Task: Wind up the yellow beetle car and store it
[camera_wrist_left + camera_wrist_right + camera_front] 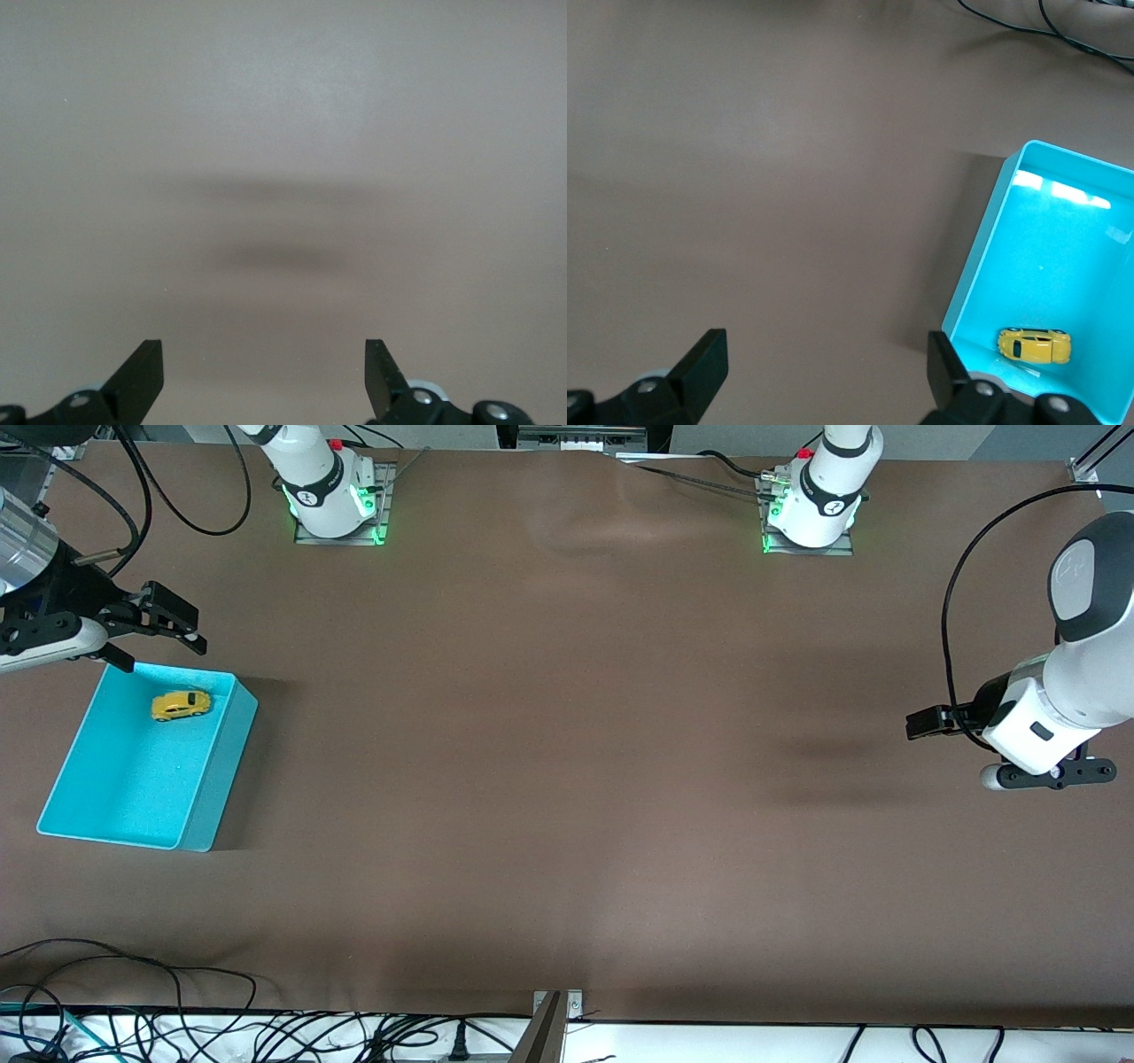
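Note:
The yellow beetle car (181, 705) rests on its wheels inside the turquoise bin (220, 772), in the part of the bin farther from the front camera. The right wrist view shows the same car (1035, 345) in a corner of the bin (982, 258). My right gripper (164, 651) hangs open and empty just off the bin's rim on the robots' side, with bare table between its fingertips (826, 336). My left gripper (921, 724) waits open and empty above bare table at the left arm's end, and its wrist view shows only tabletop under the gripper (263, 347).
Loose black cables (177, 1027) lie along the table edge nearest the front camera, beside a metal bracket (554, 1014). The two arm bases (337, 500) (811, 514) stand at the farthest edge. Brown tabletop spreads between the bin and the left arm.

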